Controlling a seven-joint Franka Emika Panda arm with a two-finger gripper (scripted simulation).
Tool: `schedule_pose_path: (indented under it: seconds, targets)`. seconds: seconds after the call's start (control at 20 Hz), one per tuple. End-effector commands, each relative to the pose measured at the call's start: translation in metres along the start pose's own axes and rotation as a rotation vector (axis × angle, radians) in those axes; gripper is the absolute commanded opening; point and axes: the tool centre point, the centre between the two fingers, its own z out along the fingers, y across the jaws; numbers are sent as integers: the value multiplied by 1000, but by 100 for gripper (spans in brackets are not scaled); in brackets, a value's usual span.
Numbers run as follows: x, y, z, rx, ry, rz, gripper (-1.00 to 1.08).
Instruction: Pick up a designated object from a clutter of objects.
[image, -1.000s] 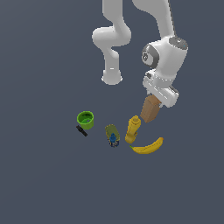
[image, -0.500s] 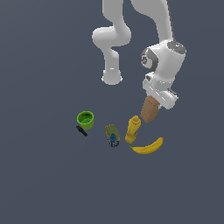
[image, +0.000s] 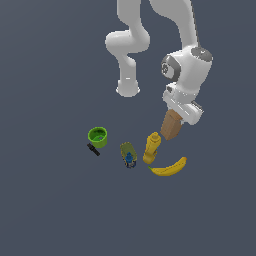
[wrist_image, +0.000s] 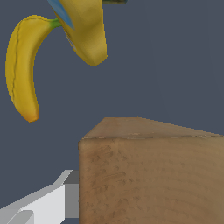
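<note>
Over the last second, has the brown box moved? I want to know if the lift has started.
No. The brown box sits at the same spot beside the yellow bottle in the exterior view; only the wrist above it shifted slightly.

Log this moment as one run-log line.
phase: grasp | gripper: shut on brown box | box: tilted, just under the wrist | yellow bottle, banana: on the floor, untouched

No readable text.
The plain brown cardboard-like box (wrist_image: 151, 175) and yellow plastic bottle (image: 151, 147) bore no legible markings.
</note>
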Motion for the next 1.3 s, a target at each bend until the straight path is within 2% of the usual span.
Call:
schedule_pose_path:
  seconds: [0.0,0.55,1.25]
  targets:
    - [1,-1,-4,3,0,0,-100]
    - [11,-11,-51,3,-3,-2,-100]
    - [42,-36,-176,2,-3,-2,-100]
